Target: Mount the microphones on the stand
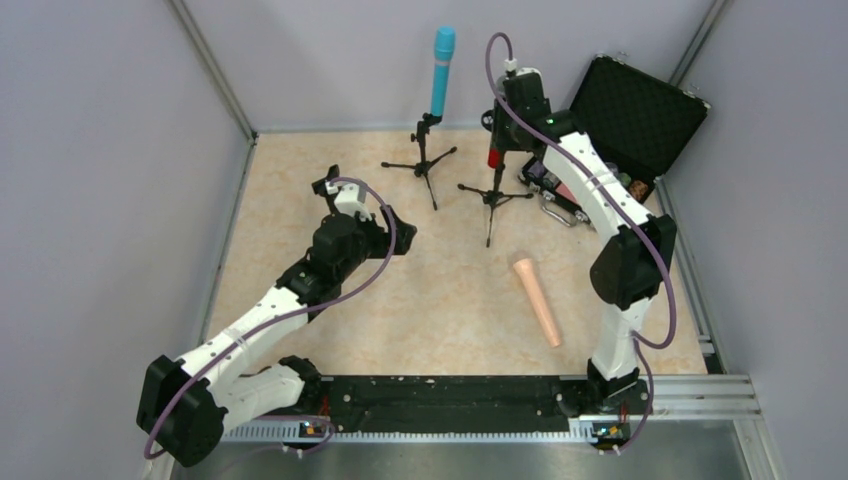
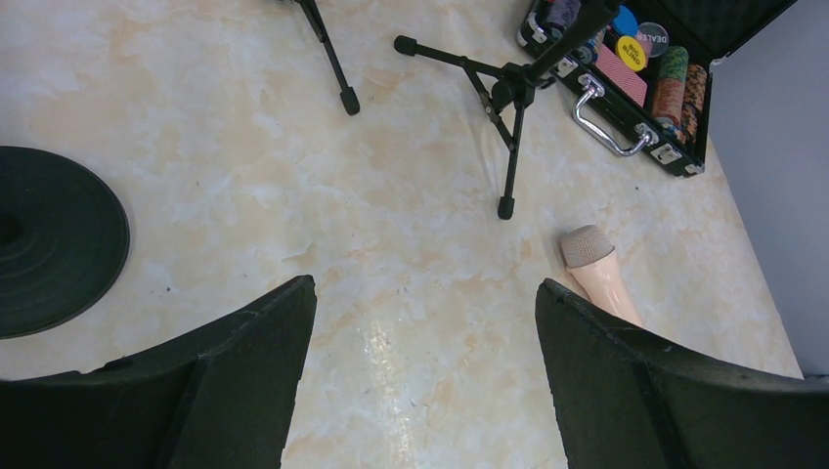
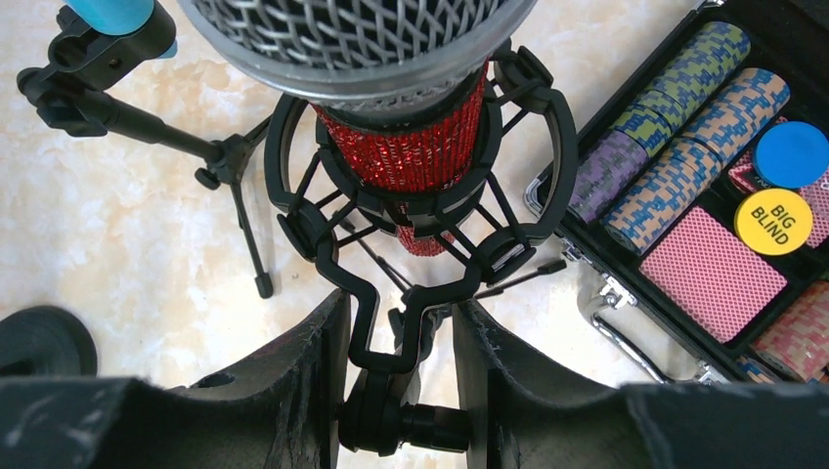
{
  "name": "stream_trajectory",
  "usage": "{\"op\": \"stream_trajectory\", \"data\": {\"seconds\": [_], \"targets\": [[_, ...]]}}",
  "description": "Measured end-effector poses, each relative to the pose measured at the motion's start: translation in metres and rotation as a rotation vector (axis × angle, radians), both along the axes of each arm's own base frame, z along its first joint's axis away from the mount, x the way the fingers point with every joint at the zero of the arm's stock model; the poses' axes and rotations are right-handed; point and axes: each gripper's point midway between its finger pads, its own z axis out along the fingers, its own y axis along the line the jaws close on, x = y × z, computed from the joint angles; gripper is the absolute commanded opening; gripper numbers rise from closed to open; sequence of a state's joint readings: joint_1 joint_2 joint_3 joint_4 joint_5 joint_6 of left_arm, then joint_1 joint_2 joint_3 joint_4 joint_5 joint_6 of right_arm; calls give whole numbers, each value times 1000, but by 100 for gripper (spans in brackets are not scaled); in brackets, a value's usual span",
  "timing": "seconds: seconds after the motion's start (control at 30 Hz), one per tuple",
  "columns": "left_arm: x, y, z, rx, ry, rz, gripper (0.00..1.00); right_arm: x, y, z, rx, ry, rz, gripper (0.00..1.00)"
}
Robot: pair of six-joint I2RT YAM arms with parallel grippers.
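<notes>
The teal-blue microphone (image 1: 441, 70) stands upright in the left tripod stand (image 1: 425, 160). The glittery red microphone (image 3: 406, 147) with a silver mesh head sits in the shock mount (image 3: 528, 127) of the right tripod stand (image 1: 495, 195). My right gripper (image 3: 401, 371) is above that stand, shut on the mount's bracket and knob. The pale peach microphone (image 1: 537, 300) lies on the table, also in the left wrist view (image 2: 591, 259). My left gripper (image 2: 425, 288) is open and empty, above the table left of the peach microphone.
An open black case (image 1: 640, 110) with poker chips and cards (image 3: 684, 166) lies at the back right beside the right stand. A black round disc (image 2: 49, 244) lies on the table under my left arm. Grey walls enclose the table.
</notes>
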State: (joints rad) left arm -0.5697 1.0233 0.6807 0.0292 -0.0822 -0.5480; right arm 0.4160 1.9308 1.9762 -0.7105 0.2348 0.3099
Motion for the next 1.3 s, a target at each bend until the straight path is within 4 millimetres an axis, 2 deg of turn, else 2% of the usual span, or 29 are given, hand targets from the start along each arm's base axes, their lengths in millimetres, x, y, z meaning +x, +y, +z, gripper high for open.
{"op": "stream_trajectory", "data": {"seconds": [0.1, 0.17, 0.23, 0.3, 0.4, 0.73, 0.9, 1.1, 1.3], "targets": [[0, -1, 0, -1, 1, -4, 87, 0, 1, 0, 3, 0, 9, 27], [-1, -1, 0, -2, 1, -6, 87, 0, 3, 0, 2, 0, 20, 50], [-1, -1, 0, -2, 1, -6, 87, 0, 4, 1, 1, -2, 32, 63], [-1, -1, 0, -2, 1, -6, 87, 0, 5, 1, 2, -2, 41, 73], [-1, -1, 0, -2, 2, -7, 87, 0, 6, 4, 4, -10, 52, 81], [-1, -1, 0, -2, 2, -7, 87, -6, 4, 27, 20, -54, 62, 84], [0, -3, -5, 5, 16, -14, 91, -14, 4, 34, 38, -70, 79, 84], [5, -10, -6, 40, 53, -45, 95, -29, 4, 29, 79, -64, 127, 84], [19, -28, 16, 56, 33, -113, 96, -50, -5, 20, 205, -42, 185, 84]]}}
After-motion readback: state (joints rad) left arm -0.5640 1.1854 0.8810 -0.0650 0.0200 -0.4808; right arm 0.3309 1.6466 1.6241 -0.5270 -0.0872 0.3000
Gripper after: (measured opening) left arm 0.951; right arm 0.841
